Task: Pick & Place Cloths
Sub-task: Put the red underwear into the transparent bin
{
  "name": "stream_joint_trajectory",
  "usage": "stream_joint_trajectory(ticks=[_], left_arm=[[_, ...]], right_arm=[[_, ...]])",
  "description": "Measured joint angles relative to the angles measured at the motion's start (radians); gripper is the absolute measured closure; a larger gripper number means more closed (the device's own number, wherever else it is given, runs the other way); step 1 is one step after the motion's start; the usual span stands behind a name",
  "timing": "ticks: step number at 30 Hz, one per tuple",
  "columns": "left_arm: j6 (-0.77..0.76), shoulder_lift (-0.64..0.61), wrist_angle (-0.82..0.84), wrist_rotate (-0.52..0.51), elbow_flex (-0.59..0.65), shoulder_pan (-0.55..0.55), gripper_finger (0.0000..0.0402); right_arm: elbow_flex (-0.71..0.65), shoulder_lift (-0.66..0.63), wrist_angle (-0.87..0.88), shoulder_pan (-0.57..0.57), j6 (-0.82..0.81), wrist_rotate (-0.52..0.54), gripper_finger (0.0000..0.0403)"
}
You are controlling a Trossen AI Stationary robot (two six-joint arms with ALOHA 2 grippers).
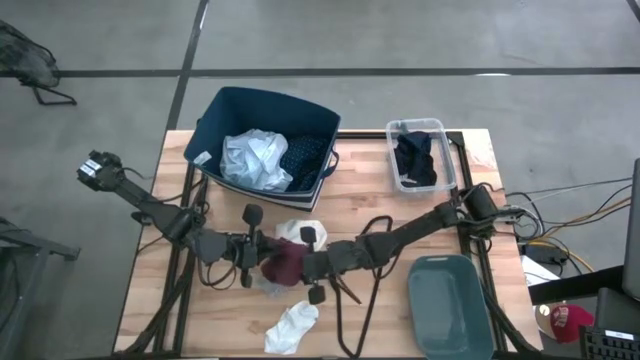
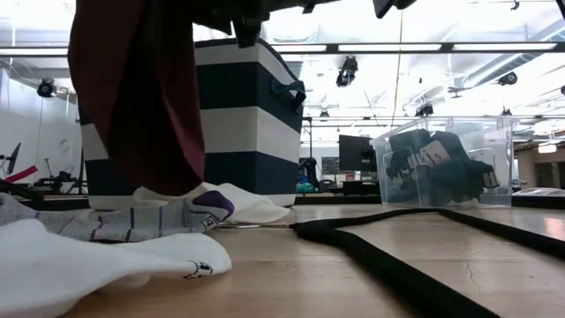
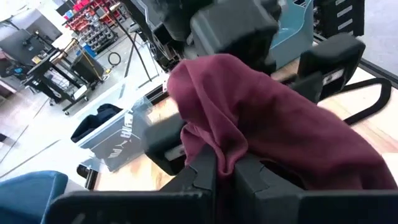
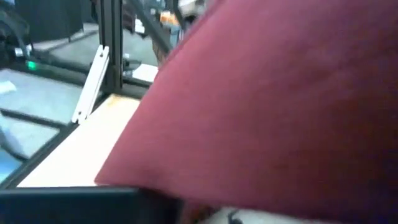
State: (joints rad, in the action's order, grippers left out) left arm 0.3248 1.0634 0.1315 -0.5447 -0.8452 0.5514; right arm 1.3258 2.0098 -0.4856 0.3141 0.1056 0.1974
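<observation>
My left gripper [image 1: 262, 252] is clamped shut on the maroon cloth [image 1: 285, 264], which hangs lifted above the table [image 1: 400, 210] near its middle, toward the front edge. My right gripper [image 1: 303, 266] meets the same cloth from the other side; it is still partly open, closing (fabric fills its wrist view). To do this well, I judge both ends need firm pinches before carrying toward the navy bin [image 1: 232, 105] at the back-left corner. Both arms reach inward.
</observation>
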Motion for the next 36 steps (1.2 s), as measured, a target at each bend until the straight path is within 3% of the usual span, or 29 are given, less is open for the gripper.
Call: stream_joint_trajectory(ticks=[4, 7, 13, 19, 36], left_arm=[[0.012, 0.0, 0.009, -0.009, 0.0, 0.0, 0.0366], [0.019, -0.001, 0.027, -0.04, 0.0, 0.0, 0.0355], [-0.035, -0.018, 0.127, -0.049, 0.0, 0.0, 0.0348], [-0.142, -0.043, 0.225, -0.049, 0.0, 0.002, 0.0346], [-0.411, -0.055, 0.48, -0.022, 0.0, 0.007, 0.0346]], right_arm=[[0.014, 0.0, 0.074, 0.001, -0.011, 0.0, 0.0377], [0.027, -0.004, 0.161, 0.003, -0.043, 0.016, 0.0391], [0.029, -0.049, 0.285, 0.003, -0.115, 0.135, 0.0394], [0.022, -0.143, 0.396, 0.01, -0.151, 0.32, 0.0395], [0.018, -0.457, 0.796, 0.025, -0.326, 0.657, 0.0395]])
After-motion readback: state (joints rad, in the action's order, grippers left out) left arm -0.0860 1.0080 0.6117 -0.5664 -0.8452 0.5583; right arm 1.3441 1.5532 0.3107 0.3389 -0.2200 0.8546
